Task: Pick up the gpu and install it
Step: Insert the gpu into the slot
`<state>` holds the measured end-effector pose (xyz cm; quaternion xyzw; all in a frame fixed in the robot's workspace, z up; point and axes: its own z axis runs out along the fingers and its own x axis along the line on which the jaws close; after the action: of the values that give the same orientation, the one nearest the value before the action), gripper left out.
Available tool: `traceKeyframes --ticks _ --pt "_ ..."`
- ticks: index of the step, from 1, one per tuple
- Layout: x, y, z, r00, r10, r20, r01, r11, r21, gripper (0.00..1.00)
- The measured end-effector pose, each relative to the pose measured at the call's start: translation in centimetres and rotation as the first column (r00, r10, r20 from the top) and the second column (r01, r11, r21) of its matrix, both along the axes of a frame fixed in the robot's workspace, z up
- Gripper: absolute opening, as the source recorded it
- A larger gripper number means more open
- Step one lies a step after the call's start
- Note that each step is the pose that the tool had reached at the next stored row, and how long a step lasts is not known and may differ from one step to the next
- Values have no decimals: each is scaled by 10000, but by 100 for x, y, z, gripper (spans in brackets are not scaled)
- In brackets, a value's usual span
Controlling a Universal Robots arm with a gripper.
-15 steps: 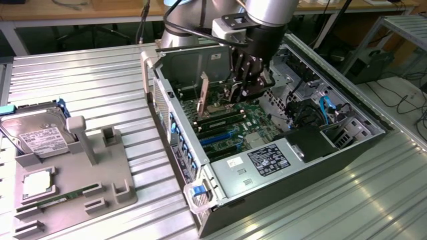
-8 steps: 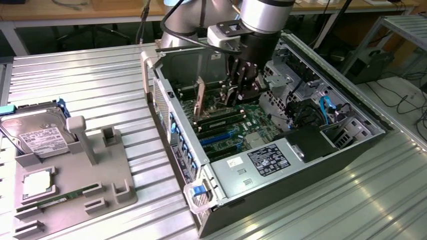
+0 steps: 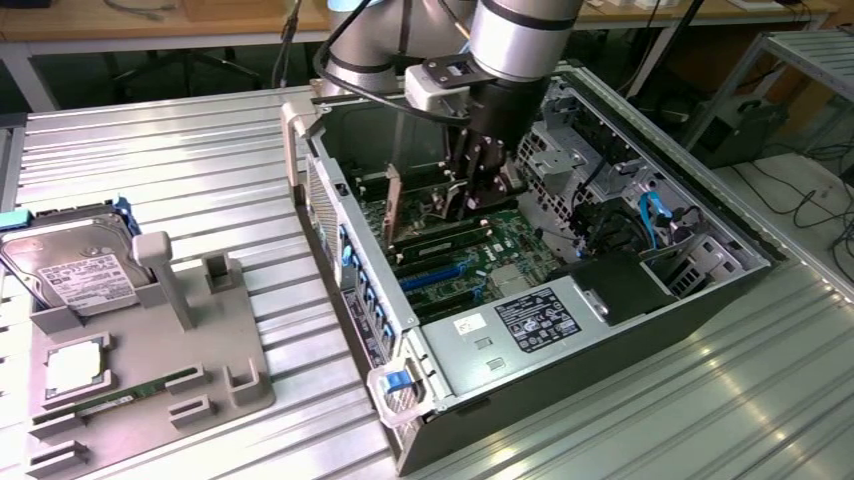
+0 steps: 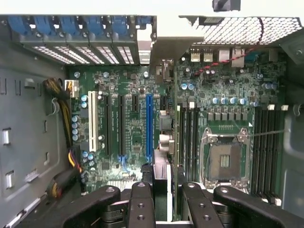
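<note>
While the gripper [image 4: 161, 202] hangs inside the open computer case [image 3: 694, 300], its fingers clamp the gpu [image 4: 164, 137] edge-on, extending toward twelve o'clock over the motherboard [image 4: 128, 123].

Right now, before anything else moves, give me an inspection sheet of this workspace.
Surface: ribbed metal table carrying the open computer case and a grey fixture tray.
Job's things: gpu held edge-on over the motherboard, beside the blue slot; whether it is seated cannot be told.
Clutter: hard drive and RAM stick on the tray.
Grippers: gripper inside the case, shut on the gpu.
Cables: blue cable in the case; yellow and black wires beside the board.
Surroundings: wooden benches behind; floor cables.
</note>
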<state>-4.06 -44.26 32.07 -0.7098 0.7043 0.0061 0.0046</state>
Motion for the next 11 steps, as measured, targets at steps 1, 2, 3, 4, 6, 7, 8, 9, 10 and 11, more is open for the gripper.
traceKeyframes --ticks 1,2,3,4,6,7,8,9,10,11 --pt "-11 0 -16 10000 0 0 0 10000 -1 28" --pt "-16 0 -36 10000 0 0 0 10000 0 28" --pt "-16 0 -54 10000 1 0 -1 10000 1 28" --pt "-17 -2 -92 10000 2 0 -2 10000 2 28" --pt "-17 -15 -117 10000 0 0 0 10000 7 28" --pt "-17 -27 -127 10000 1 -1 -1 10000 10 28" --pt "-17 -40 -132 10000 1 0 -1 10000 16 28" --pt "-17 -55 -136 10000 1 0 -1 10000 18 28" --pt "-21 -63 -139 10000 0 0 0 10000 18 28" --pt "-28 -65 -143 10000 0 1 0 10000 20 28"
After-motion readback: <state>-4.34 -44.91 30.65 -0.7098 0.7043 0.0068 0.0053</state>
